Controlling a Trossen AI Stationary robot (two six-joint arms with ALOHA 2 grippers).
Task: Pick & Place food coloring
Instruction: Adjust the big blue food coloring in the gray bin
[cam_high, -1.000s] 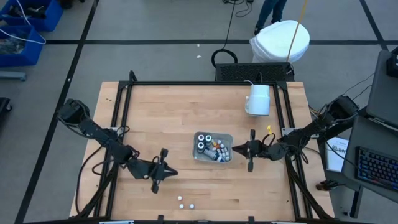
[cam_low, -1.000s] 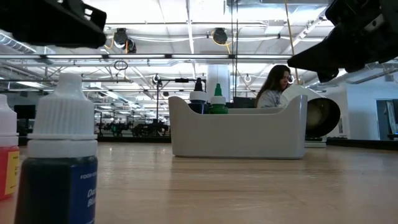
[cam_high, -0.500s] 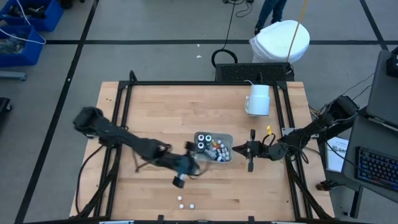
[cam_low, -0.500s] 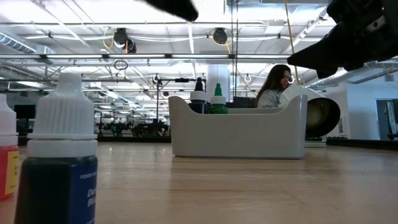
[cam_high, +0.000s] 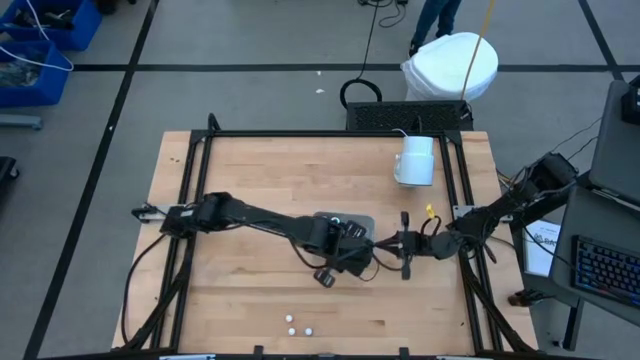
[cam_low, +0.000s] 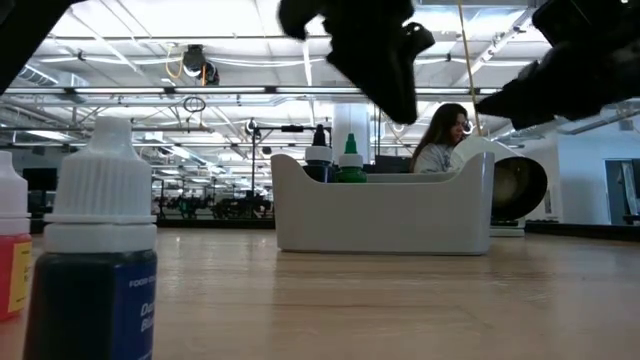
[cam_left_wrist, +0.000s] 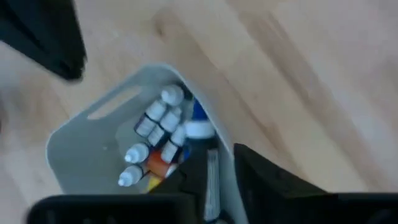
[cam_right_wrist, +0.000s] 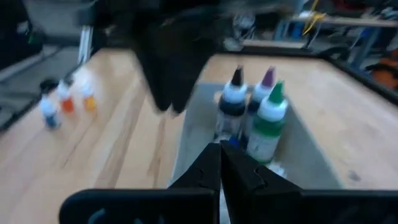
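The light grey tray (cam_high: 362, 222) at mid-table holds several food coloring bottles (cam_left_wrist: 158, 134). A blue one with a white cap (cam_left_wrist: 198, 126) lies just ahead of my left gripper (cam_left_wrist: 219, 167). That gripper hangs over the tray's near side, pointing steeply down, its fingers a little open with nothing between them. It shows as a dark shape above the tray (cam_low: 385, 205) in the low view. Three more bottles (cam_high: 297, 326) stand on their bases near the table's front edge. My right gripper (cam_right_wrist: 221, 163) is shut, level, at the tray's right end. My right gripper's shut fingertips (cam_high: 380, 241) hang above the tray's right end, coming level from the table's right.
A large white mug (cam_high: 415, 160) lies at the far right of the table. A blue bottle (cam_low: 95, 260) and a red and yellow one (cam_low: 10, 265) stand close before the low camera. A person (cam_low: 445, 135) sits in the room beyond the table.
My left gripper has swung from the near left of the table toward the right and far side, keeping about the same height, and now hangs over the tray, tipped steeply down. The three bottles at the front edge and my right gripper have kept still.
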